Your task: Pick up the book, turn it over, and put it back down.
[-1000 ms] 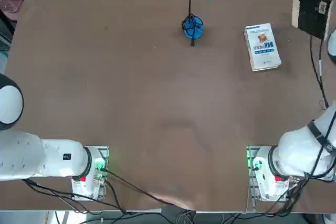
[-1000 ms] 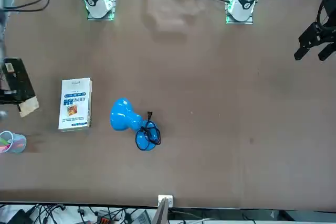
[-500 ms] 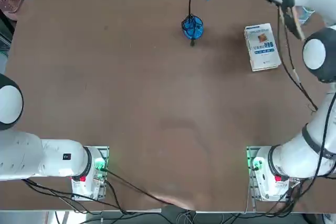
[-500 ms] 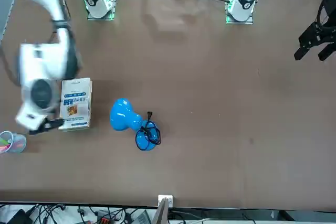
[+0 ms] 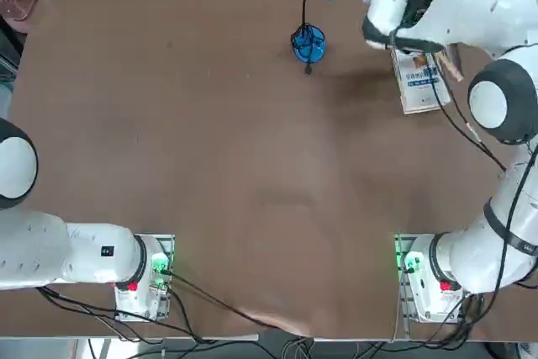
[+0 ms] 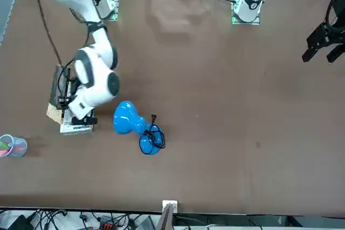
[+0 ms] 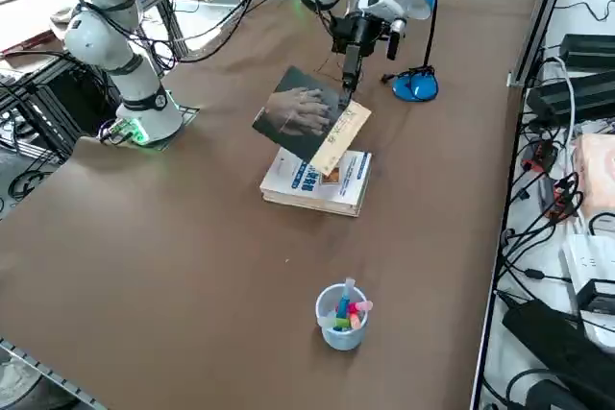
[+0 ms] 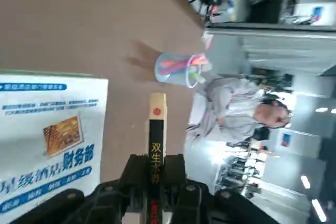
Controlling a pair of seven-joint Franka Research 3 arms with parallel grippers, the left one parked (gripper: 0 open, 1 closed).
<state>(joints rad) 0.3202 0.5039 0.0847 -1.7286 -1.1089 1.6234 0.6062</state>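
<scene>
So the right gripper [image 8: 156, 163] is up over the far right part of the table, and its jaws are clenched on a book [image 7: 303, 112], one finger on each side of it. That's the dark grey one with the pale hands picture on the cover, plus a cream strip along one edge. It's tilted rather than lying flat, and the hands cover faces the table's right side. The spine is black with yellow characters and some red ones lower down, and it sits right between the fingers. It's held above a white-and-blue book [image 7: 312, 184] that lies flat on the table [image 5: 227, 166]; I can't tell if the lower corner touches that one. The right arm [image 5: 504, 98] comes up from the near right and bends back left over the pair. Left of the books there's a blue lamp [image 6: 126, 118], with its black cord [image 6: 155, 136] bundled around the base. Farther out and to the right of the books is a see-through cup [image 7: 342, 322] with colourful sticks [image 7: 354, 312] in it, standing upright. There's also a person [image 8: 231, 108] in light clothing in the room past the table, pretty blurry in the wrist view.
</scene>
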